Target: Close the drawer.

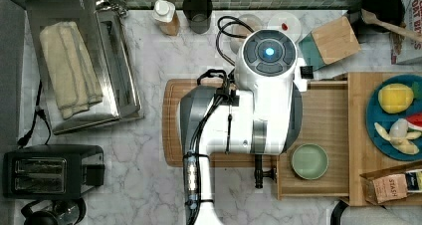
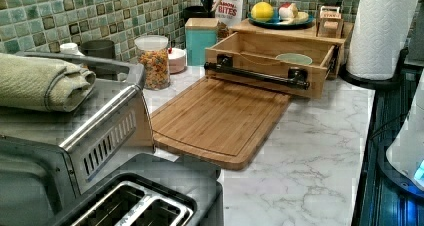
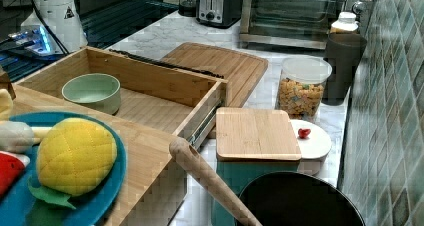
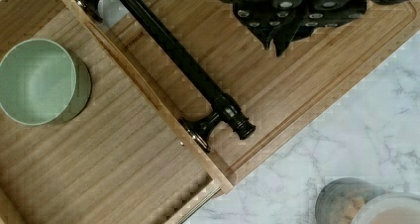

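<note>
One drawer (image 2: pixel 265 68) stands pulled well out of the wooden stand (image 2: pixel 295 33) that houses it, its light-wood box open to the top and its long black bar handle (image 2: pixel 257 73) running across the front. In the top view the drawer (image 1: pixel 323 120) extends toward the top view's left from the stand, partly hidden under the white arm (image 1: pixel 259 105). A pale green bowl (image 1: pixel 309 161) sits on the drawer's flat bottom, close to one side wall; in the right view the bowl (image 3: pixel 92 92) lies near the drawer's far corner on the right view's left.

Just in front of the handle lies a rounded-corner cutting board (image 2: pixel 217 121) with a rim groove, flat on the marble table (image 2: pixel 310 156). In the wrist view the handle (image 4: pixel 173 55) hangs over the cutting board (image 4: pixel 307 65), and the claw (image 4: pixel 292 16) appears as dark parts above the board, apart from the handle; whether its fingers are together or apart I cannot tell.

On top of the stand rests a blue plate (image 1: pixel 373 120) with toy fruit, beside a tea box (image 1: pixel 393 185). Behind the drawer, near the tiled wall, are a teal canister with a wooden lid (image 3: pixel 255 136), a clear jar of coloured cereal (image 3: pixel 302 88) and a dark cup (image 3: pixel 342 66). Further off on the table are a toaster oven (image 1: pixel 84 65) with a folded towel (image 1: pixel 67 68) on top, and a black toaster (image 1: pixel 50 170). A roll of paper towel (image 2: pixel 382 31) stands at the left view's right of the stand.
</note>
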Motion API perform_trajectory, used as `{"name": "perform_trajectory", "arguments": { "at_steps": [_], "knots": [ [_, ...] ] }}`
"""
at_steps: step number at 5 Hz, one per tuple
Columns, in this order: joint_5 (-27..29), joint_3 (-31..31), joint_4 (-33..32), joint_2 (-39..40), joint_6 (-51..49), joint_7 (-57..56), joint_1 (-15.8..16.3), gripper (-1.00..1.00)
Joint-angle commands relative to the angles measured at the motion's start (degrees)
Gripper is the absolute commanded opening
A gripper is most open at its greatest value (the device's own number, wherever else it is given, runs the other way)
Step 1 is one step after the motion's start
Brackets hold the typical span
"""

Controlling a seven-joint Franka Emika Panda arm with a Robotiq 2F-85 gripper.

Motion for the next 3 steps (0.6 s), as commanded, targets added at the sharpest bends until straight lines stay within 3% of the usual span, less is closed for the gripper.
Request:
{"name": "perform_trajectory", "arguments": {
  "at_steps": [1, 3],
  "knots": [
    [-0.3, -0.2, -0.6, 0.0, 0.0, 0.0, -0.3, -1.00],
    [2.1, 1.0, -5.6, -5.3, 1.5, -12.9, 0.0, -1.00]
  ]
}}
